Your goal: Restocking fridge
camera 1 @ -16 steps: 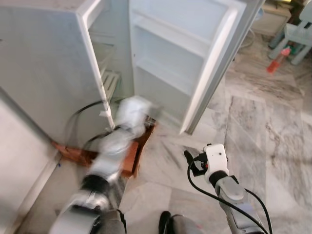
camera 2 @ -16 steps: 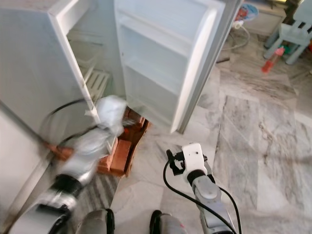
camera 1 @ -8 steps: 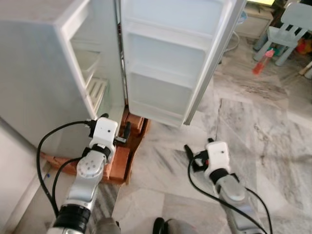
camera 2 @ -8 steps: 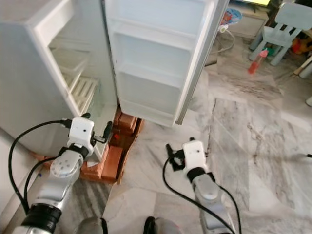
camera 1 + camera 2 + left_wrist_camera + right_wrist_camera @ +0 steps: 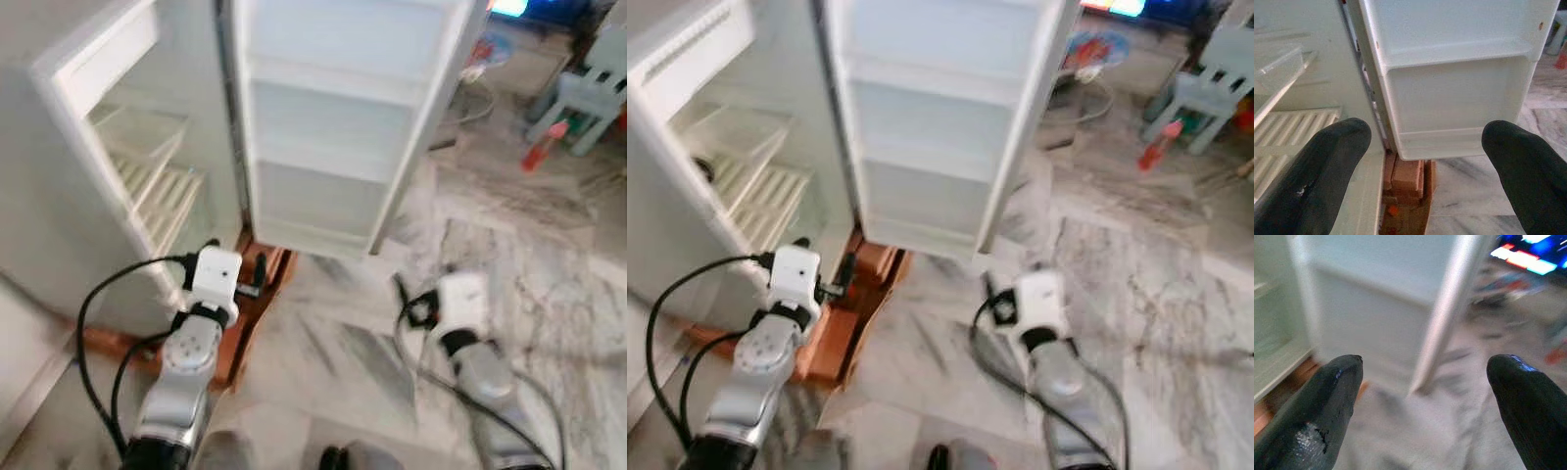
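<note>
The camera has swung since half a second ago, so more of the fridge (image 5: 735,147) interior shows. The left gripper (image 5: 1415,161) has stayed low by the cabinet's bottom front corner, fingers spread wide, holding nothing. The right gripper (image 5: 1425,396) hangs over the marble floor (image 5: 1136,294) beyond the door's (image 5: 940,127) outer edge, equally wide and empty. The white fridge stands open, its shelves and door racks bare, on red bricks (image 5: 1405,178).
</note>
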Robot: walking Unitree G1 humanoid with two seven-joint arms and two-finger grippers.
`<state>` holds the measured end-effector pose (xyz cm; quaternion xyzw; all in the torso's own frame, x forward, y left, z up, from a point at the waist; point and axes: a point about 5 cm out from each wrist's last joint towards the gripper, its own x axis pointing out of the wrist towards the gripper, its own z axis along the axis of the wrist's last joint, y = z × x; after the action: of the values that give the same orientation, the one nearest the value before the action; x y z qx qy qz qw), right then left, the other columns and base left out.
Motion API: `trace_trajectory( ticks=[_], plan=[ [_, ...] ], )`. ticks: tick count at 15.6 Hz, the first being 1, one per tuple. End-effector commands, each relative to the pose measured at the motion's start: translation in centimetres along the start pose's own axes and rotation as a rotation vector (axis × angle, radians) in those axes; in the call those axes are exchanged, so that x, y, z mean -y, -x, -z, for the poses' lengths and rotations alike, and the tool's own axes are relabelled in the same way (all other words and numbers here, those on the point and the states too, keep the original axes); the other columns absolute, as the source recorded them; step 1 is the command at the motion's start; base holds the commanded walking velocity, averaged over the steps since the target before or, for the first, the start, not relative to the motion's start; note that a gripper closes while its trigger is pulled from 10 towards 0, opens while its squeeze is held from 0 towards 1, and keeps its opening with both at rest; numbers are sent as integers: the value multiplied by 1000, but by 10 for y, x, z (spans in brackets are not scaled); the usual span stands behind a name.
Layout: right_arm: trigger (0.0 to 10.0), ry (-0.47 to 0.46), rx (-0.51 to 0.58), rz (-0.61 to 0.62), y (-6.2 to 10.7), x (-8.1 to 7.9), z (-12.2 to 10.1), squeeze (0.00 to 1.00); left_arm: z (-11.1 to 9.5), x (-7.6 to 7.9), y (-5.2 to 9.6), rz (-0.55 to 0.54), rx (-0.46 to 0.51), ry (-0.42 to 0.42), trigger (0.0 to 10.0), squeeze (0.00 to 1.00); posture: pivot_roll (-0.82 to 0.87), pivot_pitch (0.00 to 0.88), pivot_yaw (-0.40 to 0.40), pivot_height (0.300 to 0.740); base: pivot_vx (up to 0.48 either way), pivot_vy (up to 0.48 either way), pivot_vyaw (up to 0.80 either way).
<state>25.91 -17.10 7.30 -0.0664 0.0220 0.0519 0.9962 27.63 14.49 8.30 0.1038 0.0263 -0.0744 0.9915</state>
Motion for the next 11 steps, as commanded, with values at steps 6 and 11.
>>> trace_trajectory(
  ticks=[6,11],
  plan=[
    [10000,-28,50,38,-18,-7,-16,0,8,-29,14,-131,-92,-28,10000,0,156,165,-64,740,314,-359,0],
    [10000,-61,108,7,-40,-23,-34,0,2,-12,0,-95,-80,-22,10000,0,139,148,-51,740,295,-374,0]
  ],
)
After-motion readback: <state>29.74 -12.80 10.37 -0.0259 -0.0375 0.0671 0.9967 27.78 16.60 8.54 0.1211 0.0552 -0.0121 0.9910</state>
